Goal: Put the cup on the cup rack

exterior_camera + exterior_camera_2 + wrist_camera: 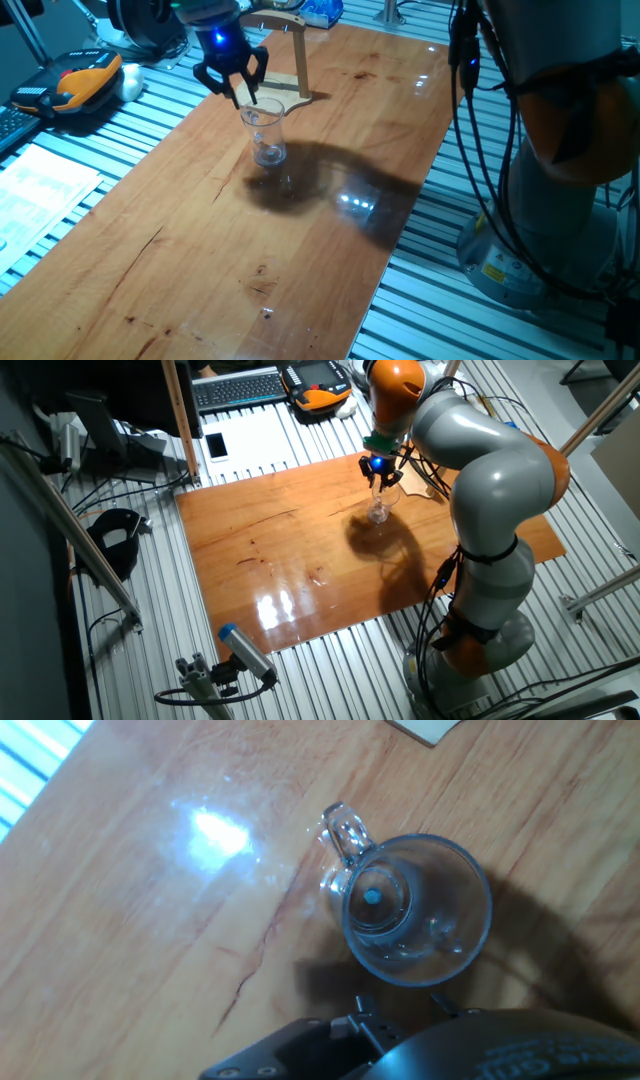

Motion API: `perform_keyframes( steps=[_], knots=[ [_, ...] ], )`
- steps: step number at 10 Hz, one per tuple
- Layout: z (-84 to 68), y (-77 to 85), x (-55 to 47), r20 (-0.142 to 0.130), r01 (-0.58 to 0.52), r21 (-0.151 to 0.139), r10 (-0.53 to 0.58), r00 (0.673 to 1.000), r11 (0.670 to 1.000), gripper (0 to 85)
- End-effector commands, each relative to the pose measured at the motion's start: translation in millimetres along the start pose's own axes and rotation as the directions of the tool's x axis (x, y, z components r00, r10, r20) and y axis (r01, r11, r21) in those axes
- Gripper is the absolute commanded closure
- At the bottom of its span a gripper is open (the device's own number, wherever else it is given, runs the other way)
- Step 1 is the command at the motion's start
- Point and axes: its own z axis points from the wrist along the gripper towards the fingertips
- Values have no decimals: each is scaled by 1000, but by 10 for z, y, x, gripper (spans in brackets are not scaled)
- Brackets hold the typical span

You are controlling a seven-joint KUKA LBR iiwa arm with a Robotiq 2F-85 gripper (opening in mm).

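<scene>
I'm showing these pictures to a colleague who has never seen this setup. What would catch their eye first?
Probably the gripper with its blue light, hanging just above the cup, a clear glass standing upright on the wooden table. Right behind them stands the cup rack, with nothing hanging on it. In the other fixed view, the big grey and orange arm bends over the table.

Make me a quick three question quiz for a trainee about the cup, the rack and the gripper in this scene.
1. True or false: the cup stands upright on the table.
2. Where is the gripper? A: directly above the cup. B: over the rack's top arm. C: resting flat on the table.
3. Fill in: the rack stands ____ the cup as seen from the fixed view that looks along the table.

Key: 1 true. 2 A. 3 behind, near the table's far edge; the cup is not hung on it yet.
</scene>
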Motion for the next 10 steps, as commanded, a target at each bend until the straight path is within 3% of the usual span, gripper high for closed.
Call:
perform_keyframes(
  steps=[1, 3, 6, 7, 9, 10],
  knots=[
    [2, 11, -10, -17, -13, -3, 13, 1000, 1000, 510],
    [-9, 68, 4, -3, -34, 15, 34, 999, 999, 510],
    [-10, 66, 0, -3, -29, 17, 29, 1000, 999, 510],
    [-27, 49, 0, -9, -16, 15, 16, 1000, 1000, 680],
    [-51, 33, 8, -20, 3, 12, -3, 1000, 1000, 680],
    [-48, 29, 6, -21, 11, 13, -10, 1000, 1000, 850]
  ],
)
